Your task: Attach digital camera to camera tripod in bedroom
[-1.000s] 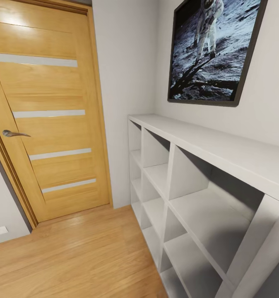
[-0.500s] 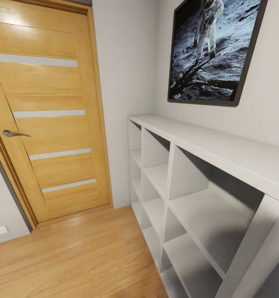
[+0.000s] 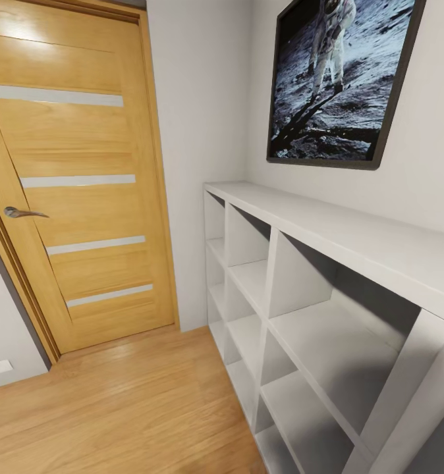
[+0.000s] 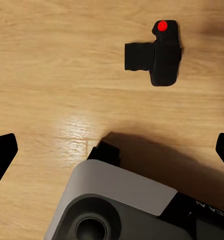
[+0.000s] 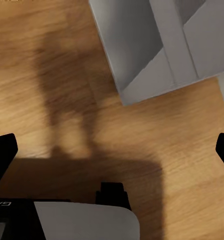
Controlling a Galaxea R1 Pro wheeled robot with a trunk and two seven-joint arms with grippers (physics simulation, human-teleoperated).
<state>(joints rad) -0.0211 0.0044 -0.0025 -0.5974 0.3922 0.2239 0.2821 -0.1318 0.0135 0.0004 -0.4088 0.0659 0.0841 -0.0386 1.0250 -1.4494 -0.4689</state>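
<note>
Head view first: white cubby shelf [image 3: 327, 309] along the wall, its compartments bare, with a framed moon-walk picture [image 3: 340, 79] hanging above that shelf. Beyond the shelf's far end, a wooden door [image 3: 70, 178] with pale horizontal strips and a metal lever handle [image 3: 21, 212]. Light wood floor [image 3: 116, 408] stretching in front of the shelf, a small white wall socket [image 3: 1, 366] low down past the door.

Left wrist view now: digital camera [image 4: 155, 52] lying on the floor [image 4: 52, 75], black body, lens barrel sticking out sideways, red dot showing on its top. Well apart from the left gripper [image 4: 112, 150], whose dark fingertips [image 4: 3, 155] sit at opposite edges of the frame, jaws spread wide and gripping nothing. Grey and black robot base [image 4: 121, 205] at the bottom of the view, casting a shadow toward the camera.

Right wrist view: right gripper [image 5: 112, 150] likewise spread wide, jaws empty, over the floor [image 5: 181, 150]. Corner of the shelf [image 5: 156, 45] ahead, robot base [image 5: 87, 220] close below, broad shadow across the boards.
</note>
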